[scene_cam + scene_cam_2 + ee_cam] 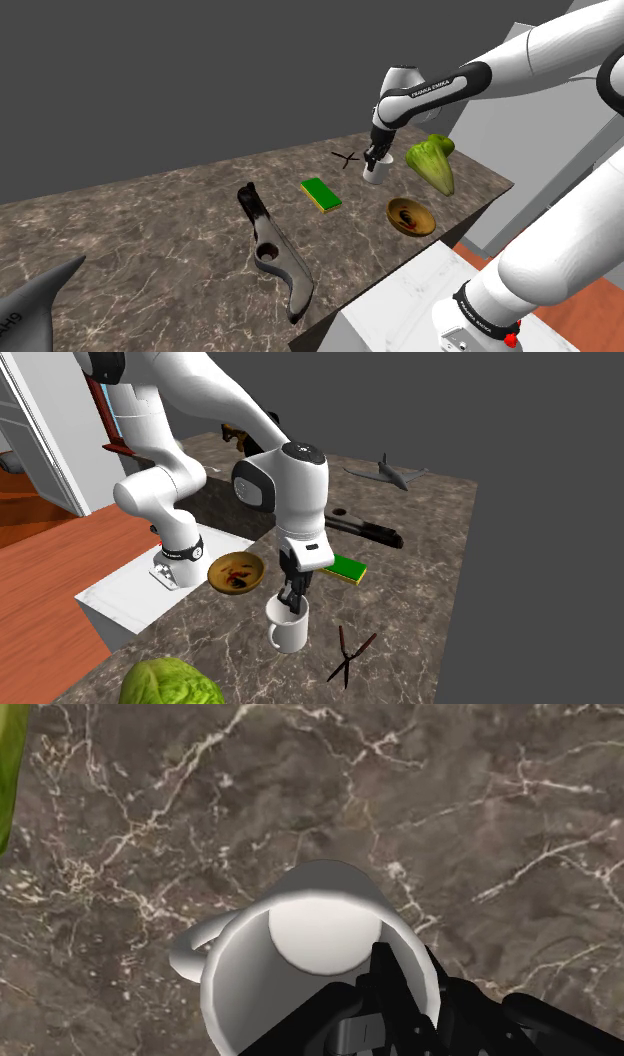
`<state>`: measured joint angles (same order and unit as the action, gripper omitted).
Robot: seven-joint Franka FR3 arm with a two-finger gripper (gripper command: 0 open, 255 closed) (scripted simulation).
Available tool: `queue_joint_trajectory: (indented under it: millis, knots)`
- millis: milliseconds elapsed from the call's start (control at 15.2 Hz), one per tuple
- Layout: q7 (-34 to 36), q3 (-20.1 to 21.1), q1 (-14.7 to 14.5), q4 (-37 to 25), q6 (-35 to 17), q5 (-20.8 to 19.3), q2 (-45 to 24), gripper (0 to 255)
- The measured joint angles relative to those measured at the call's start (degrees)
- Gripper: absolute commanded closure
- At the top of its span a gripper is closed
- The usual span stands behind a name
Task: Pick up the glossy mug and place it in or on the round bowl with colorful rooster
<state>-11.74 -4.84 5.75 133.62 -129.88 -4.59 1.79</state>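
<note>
Near the counter's (430,572) edge, close to the bowl (236,572), the mug (289,630) stands upright, rim offered; the gripper (292,595), narrowed, pinches its wall, seemingly for lifting across

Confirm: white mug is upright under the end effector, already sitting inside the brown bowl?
No. The white mug stands upright under the end effector, but on the marble counter beside the brown bowl, not inside it; the second exterior view shows this.
</note>
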Motion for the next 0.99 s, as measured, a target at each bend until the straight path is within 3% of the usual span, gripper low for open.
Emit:
queue_joint_trajectory:
  millis: [264,990]
  knots:
    - [0.0,0.0,0.0,-0.2,0.8,0.0,0.6,255]
    - [-0.3,0.2,-0.1,-4.6,9.3,0.1,4.7,255]
